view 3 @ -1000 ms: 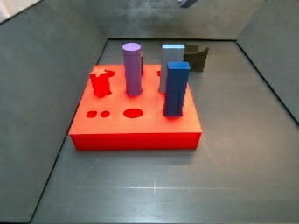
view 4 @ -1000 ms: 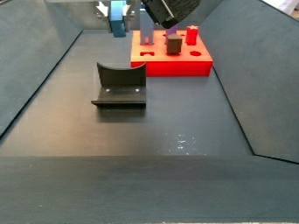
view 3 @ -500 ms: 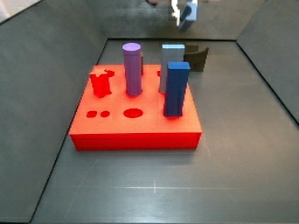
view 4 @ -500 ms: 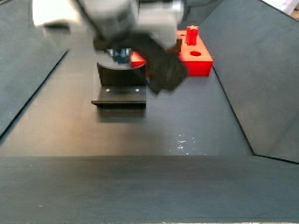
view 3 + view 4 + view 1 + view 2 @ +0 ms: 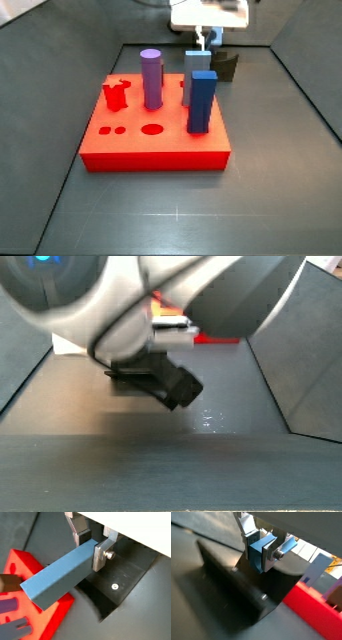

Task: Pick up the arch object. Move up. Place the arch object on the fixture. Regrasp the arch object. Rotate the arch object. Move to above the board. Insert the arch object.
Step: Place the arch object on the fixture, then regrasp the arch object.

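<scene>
The board [image 5: 154, 140] sits mid-frame in a side view, unmoved since a second ago; the fixture [image 5: 226, 67] stands behind it at upper right. The gripper [image 5: 91, 543], earlier barely in view at the top edge, has come down over the fixture (placing looks imminent), clamped on the arch object [image 5: 61, 573].

Arm [image 5: 147, 301] fills most of the frame, blurred; gripper itself not discernible. Red board [image 5: 221, 340] edge visible behind; dark floor [image 5: 201, 466] below.
</scene>
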